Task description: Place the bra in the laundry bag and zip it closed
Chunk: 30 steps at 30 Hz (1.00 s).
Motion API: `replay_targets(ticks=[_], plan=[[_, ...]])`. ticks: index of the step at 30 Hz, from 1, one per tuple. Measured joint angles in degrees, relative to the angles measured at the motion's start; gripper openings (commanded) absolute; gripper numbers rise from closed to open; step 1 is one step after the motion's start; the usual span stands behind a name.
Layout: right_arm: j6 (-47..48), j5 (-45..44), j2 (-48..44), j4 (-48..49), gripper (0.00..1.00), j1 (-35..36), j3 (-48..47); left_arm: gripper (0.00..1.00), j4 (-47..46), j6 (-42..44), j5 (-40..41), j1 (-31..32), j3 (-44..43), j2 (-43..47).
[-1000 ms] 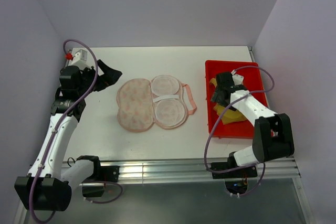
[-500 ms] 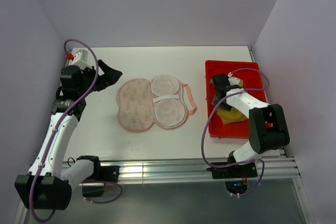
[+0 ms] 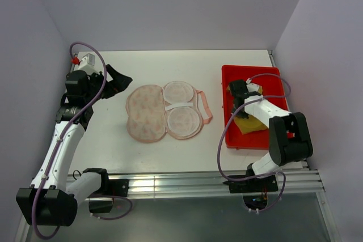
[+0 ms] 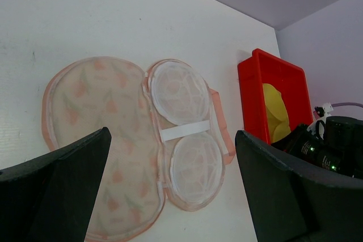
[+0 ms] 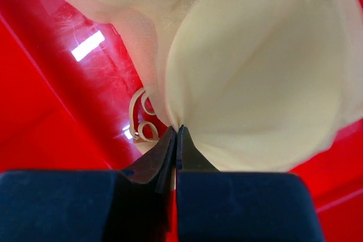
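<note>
Right end effector (image 5: 178,132) (inside red tray (image 5: 57,106)) pinches closed on the bra (image 5: 255,72).

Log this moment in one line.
right hand: shut on bra edge, inside red tray | left hand: open, left of laundry bag | laundry bag: lying open, empty

Bra (image 3: 250,125) lies in tray (image 3: 233,73), right of laundry bag (image 3: 148,111).
</note>
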<state>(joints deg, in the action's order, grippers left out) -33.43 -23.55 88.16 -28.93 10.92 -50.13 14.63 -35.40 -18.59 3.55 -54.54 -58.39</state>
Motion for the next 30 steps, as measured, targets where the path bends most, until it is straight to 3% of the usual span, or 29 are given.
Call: replay_targets(ticks=[6,16,24,30], plan=[[0.07,-0.04,-5.73,-3.58,0.0,-0.02,-1.92,0.99,0.0,0.0,0.0,0.0,0.0,-0.13],[1.29,0.63,-17.62,-9.79,0.0,-1.68,-13.07,0.99,0.2,0.0,0.0,0.0,0.0,-0.5],[2.29,3.15,-18.18,-14.38,0.0,-3.04,-21.16,0.99,0.2,0.0,0.0,0.0,0.0,-0.55],[4.0,5.09,-17.77,-17.94,0.0,-3.04,-32.48,0.99,0.22,0.0,0.0,0.0,0.0,-0.72]])
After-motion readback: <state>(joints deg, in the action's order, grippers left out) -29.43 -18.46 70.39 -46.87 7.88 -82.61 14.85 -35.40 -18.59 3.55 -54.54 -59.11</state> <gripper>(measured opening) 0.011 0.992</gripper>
